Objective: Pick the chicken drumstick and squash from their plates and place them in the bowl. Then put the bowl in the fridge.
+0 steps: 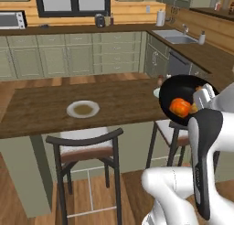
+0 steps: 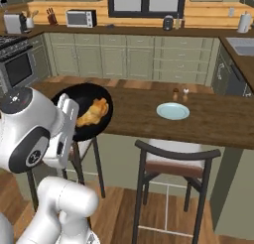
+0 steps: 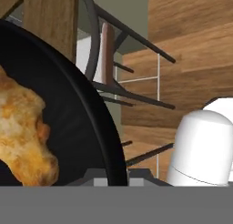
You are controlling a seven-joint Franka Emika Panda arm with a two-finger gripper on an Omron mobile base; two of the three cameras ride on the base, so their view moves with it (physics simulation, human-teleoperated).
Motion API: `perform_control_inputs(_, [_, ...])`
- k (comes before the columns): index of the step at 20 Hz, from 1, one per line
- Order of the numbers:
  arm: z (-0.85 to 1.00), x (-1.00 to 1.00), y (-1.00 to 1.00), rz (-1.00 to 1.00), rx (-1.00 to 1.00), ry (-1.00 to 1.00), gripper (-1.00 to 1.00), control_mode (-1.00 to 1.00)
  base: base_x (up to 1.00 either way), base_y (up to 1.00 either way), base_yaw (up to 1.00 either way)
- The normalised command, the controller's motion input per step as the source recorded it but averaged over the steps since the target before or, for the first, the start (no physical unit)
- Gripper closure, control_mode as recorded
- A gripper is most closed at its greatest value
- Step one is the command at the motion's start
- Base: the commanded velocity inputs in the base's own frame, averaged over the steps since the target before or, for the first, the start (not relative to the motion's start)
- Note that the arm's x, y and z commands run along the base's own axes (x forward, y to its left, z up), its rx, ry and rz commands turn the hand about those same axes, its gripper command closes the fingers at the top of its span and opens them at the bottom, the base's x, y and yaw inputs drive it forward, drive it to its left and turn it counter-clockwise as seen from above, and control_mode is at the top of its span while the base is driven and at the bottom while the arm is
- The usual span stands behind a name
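Loading done, by the look of it — carrying step in hand. Claw (image 1: 201, 97) clamped shut on the rim of the bowl (image 1: 176, 89), held tilted in the air off the table's (image 1: 45, 109) near edge. Inside — squash (image 1: 179, 107) and chicken drumstick (image 2: 92, 113). Both plates (image 1: 82, 109) bare. Next: keep level, drive to the fridge.

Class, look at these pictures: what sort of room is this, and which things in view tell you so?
A home kitchen, most likely: a sink set in the counter, a microwave on the back counter, an oven, and stools at a wooden island.
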Motion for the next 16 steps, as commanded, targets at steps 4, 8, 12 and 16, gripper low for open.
perform_control_inputs(4, [0.0,0.0,0.0,0.0,0.0,0.0,1.0,1.0,-0.99,1.0,0.09])
perform_control_inputs(8, [0.0,0.0,0.0,0.0,0.0,0.0,1.0,1.0,-0.48,1.0,0.18])
perform_control_inputs(12, [0.0,0.0,0.0,0.0,0.0,0.0,1.0,1.0,-0.03,1.0,0.3])
perform_control_inputs(16, [0.0,0.0,0.0,0.0,0.0,0.0,1.0,1.0,0.29,1.0,0.23])
